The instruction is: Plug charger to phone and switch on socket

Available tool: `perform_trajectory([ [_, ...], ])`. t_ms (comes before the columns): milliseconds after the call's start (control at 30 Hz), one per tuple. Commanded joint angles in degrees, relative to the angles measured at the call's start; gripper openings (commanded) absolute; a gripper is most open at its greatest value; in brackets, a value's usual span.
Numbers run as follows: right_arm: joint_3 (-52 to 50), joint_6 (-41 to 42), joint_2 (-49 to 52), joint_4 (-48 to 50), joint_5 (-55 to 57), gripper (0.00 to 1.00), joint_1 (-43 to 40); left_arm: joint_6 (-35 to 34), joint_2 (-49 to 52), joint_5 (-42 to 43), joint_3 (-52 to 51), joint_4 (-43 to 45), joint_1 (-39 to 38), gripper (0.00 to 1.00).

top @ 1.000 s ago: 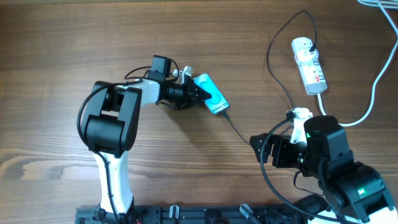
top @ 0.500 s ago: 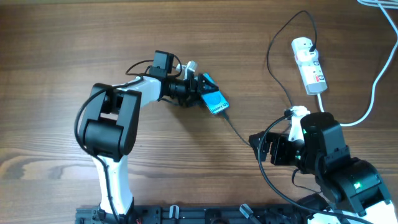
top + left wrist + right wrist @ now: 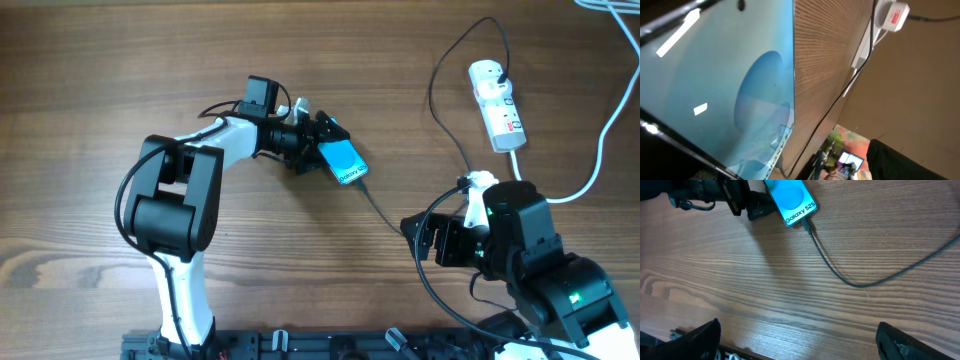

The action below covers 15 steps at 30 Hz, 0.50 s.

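Left of the socket (image 3: 497,105), the phone (image 3: 345,161) lay on the counter (image 3: 100,60), charger (image 3: 378,208) plugged at its near end, left fingers (image 3: 328,130) opening at its far end. Right fingers (image 3: 702,339), spread apart, sat nearer the socket, which lay lengthwise beyond them.

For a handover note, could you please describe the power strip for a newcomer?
Look at the wooden table's far right. The power strip is the white bar there; red switch marks and a thick white cord distinguish it from the black charger cable.
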Motion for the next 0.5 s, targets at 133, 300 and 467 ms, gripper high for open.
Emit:
perform_trajectory([
  [133, 1.2, 0.2, 0.2, -0.2, 1.2, 0.99, -0.1, -4.2, 12.9, -44.0, -9.5, -7.1, 2.5, 0.91],
  [300, 1.2, 0.2, 0.2, -0.2, 1.2, 0.99, -0.1, -4.3, 12.9, -44.2, -9.5, -7.0, 2.5, 0.92],
  [467, 1.1, 0.2, 1.4, -0.2, 1.2, 1.00, -0.1, -4.5, 12.9, -44.2, -9.5, -6.8, 2.5, 0.92],
])
